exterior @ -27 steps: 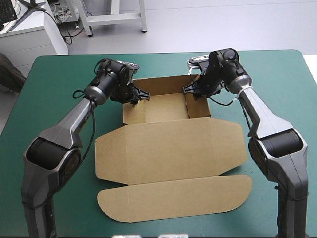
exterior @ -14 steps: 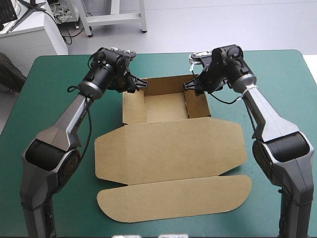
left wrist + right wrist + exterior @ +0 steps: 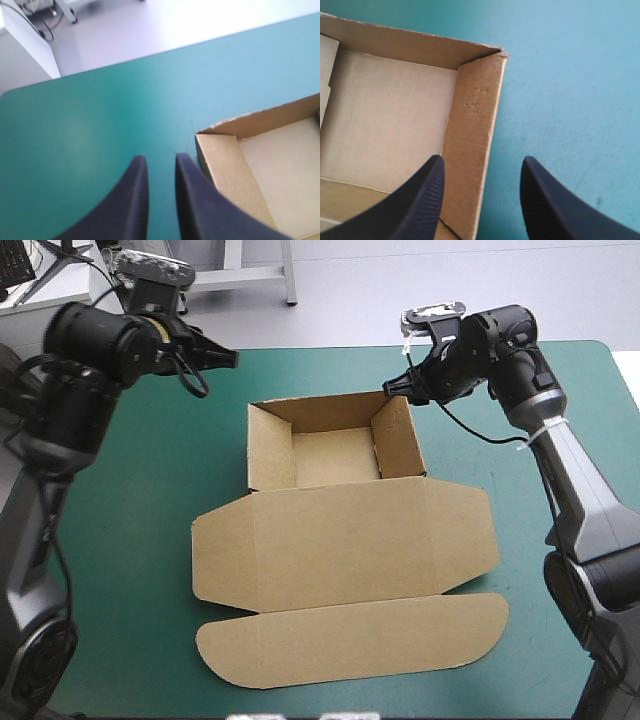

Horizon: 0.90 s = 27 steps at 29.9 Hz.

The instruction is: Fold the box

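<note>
Cardboard first: the brown box [image 3: 340,540] lies mid-table on the teal-green cover [image 3: 120,500]. Its tray stands with walls up toward the far edge, and its lid is flat toward the near edge. My right gripper [image 3: 481,162] is partly open by the tray's far right corner. The right wall shows between my black fingers, one over the inside and one over bare cover. My left gripper [image 3: 159,160] hangs raised off the tray's far left corner, fingers parted by a narrow slit and gripping nothing.

Your count: one box [image 3: 340,540]; two grippers, left gripper [image 3: 226,358] and right gripper [image 3: 396,388]; one teal-green table cover [image 3: 130,490].
</note>
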Tool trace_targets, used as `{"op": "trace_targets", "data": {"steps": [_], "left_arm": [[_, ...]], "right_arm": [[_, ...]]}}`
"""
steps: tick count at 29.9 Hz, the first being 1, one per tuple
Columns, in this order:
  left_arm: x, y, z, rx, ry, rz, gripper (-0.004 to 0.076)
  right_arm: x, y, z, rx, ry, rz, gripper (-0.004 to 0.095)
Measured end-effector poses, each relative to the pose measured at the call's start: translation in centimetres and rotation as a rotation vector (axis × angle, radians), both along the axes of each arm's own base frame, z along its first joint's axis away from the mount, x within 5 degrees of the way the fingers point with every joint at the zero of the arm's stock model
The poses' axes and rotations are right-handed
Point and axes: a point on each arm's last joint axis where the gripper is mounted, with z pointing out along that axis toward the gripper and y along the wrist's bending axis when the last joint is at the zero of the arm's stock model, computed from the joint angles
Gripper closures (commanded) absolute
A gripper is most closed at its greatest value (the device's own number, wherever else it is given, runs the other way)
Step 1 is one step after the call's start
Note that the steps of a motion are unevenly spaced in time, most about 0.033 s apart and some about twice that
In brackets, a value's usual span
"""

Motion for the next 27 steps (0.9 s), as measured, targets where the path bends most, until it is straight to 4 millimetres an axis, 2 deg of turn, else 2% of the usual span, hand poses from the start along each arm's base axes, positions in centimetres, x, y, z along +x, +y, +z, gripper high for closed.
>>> {"op": "trace_targets", "data": {"steps": [6,9,11,14,18,27], "left_arm": [[-6.1,2.8,4.5,-0.004,-0.148,-0.049,0.0731],[-8.5,3.8,4.8,0.002,-0.159,-0.079,0.0731],[-9.8,4.3,4.3,0.013,-0.146,-0.087,0.0731],[-11.5,5.1,2.4,0.038,-0.095,-0.09,0.0731],[-13.9,6.2,-1.5,0.072,-0.032,-0.103,0.0731],[-19.7,8.7,-10.0,0.019,-0.069,-0.112,0.0731]], "right_arm": [[-0.9,-0.3,1.3,0.012,-0.031,-0.001,0.0462],[-0.9,-0.3,1.3,0.012,-0.028,-0.002,0.0462],[-0.9,-0.3,1.0,0.01,-0.02,-0.003,0.0462],[-0.7,-0.2,0.4,0.003,0.0,-0.003,0.0462],[0.6,0.2,-1.7,-0.014,0.048,-0.003,0.0463],[4.2,1.9,-9.1,-0.029,0.225,0.006,0.0464]]}}
